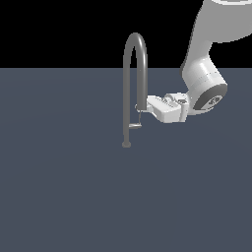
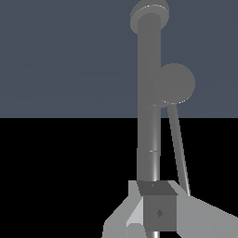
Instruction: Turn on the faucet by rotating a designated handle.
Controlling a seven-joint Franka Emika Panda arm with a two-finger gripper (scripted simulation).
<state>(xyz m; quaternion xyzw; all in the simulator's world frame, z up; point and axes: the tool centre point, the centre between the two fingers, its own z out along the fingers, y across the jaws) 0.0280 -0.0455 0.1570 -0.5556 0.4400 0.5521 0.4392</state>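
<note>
Arm (image 1: pixel 202 74) bent low, tool (image 1: pixel 142 109) level beside faucet (image 1: pixel 129 88) spout.

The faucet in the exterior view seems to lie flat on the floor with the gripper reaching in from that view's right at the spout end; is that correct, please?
Not quite: the faucet stands upright on its small round foot, its arch rising above the gripper. The exterior view shows this. The gripper does reach in from that view's right at the spout end.

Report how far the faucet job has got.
Done: the gripper has come up to the faucet, level with its spout end. In hand: it sits just above the handle; actual contact cannot be told. Left: turning the handle, which juts sideways from the stem.
</note>
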